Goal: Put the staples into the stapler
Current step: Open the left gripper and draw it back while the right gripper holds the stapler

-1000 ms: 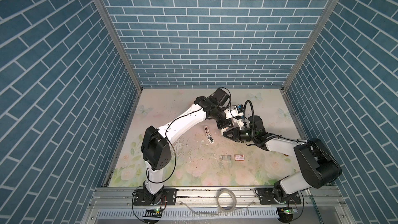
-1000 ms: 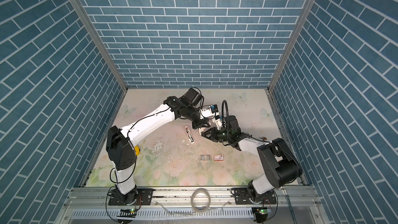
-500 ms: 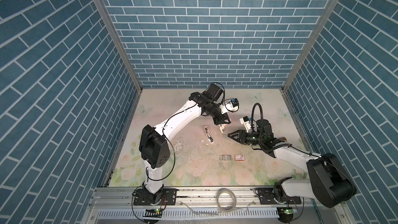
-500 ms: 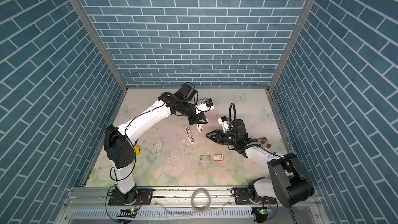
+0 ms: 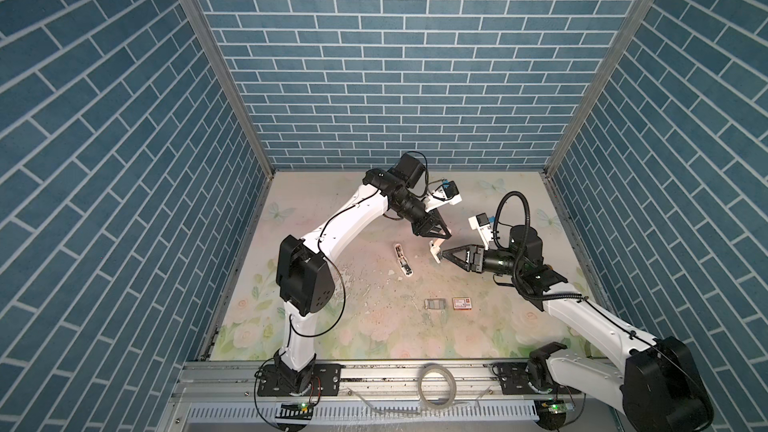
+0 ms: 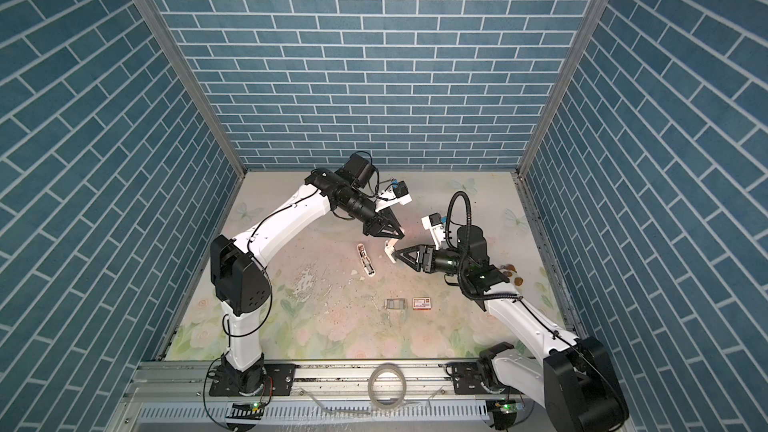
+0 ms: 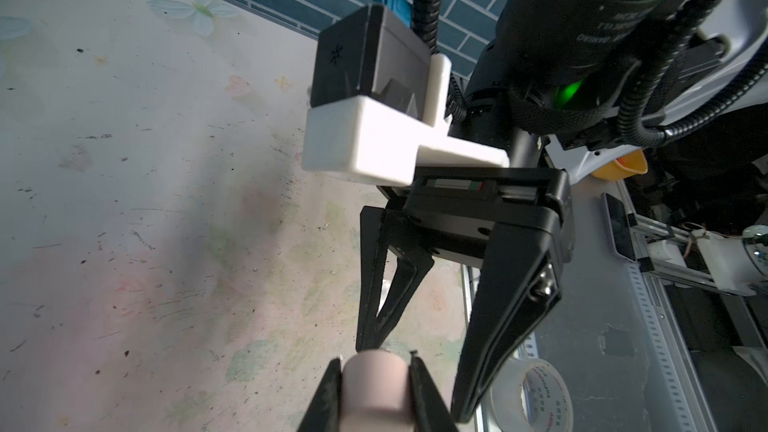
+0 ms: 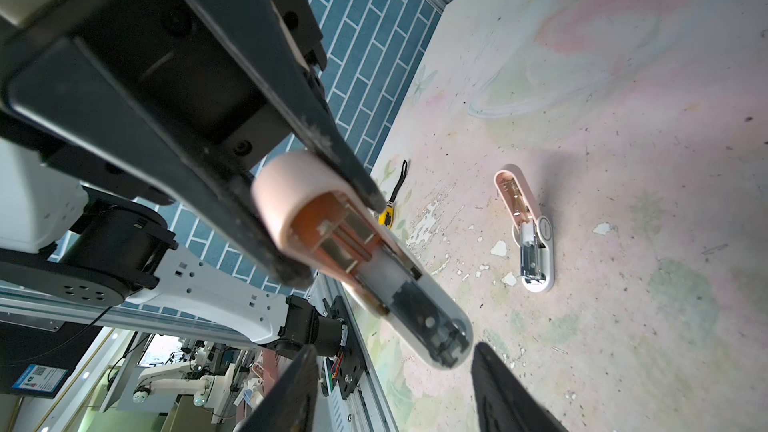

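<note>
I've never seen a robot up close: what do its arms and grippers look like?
The left arm and right arm have white shells with black joints. The left gripper and right gripper each have two black triangular fingers plus a white-mounted black camera. A ribbed black hose loops over the right arm.

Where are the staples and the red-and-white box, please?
the staples [image 5: 435, 304]: in a top view, middle of the grey block.
the red-and-white box [image 5: 462, 303]: in a top view, its top face.
</note>
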{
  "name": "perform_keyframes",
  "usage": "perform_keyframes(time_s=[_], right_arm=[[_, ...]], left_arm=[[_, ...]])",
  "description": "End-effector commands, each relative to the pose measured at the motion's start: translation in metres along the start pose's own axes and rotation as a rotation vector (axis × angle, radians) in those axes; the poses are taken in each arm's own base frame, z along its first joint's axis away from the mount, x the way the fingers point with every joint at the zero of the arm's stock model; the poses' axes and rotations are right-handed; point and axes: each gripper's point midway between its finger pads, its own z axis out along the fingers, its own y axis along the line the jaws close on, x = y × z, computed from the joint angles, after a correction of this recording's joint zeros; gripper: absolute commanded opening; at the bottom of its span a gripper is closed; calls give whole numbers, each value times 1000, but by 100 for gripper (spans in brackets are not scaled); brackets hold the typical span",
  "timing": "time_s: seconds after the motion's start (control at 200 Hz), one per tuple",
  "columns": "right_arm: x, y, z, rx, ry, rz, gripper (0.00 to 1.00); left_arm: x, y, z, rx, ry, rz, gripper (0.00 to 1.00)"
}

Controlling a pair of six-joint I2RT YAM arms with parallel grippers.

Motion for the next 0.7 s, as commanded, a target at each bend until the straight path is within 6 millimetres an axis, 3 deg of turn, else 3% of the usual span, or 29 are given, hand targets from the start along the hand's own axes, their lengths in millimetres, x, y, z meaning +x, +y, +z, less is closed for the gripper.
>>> perform_keyframes(time_s=[0.0,0.31,0.695], right_arm=[[-7,15,-2,-32,1,-58,60],[-20,39,-1,-151,-24,-77,56],[-13,39,9,-195,15,-49,49]], left_arm=[[-7,-10,-3,85,-38,-39,0],[-15,-19,-4,171,-79,-68,0],[-24,-26,-5,250,-123,-90,0]])
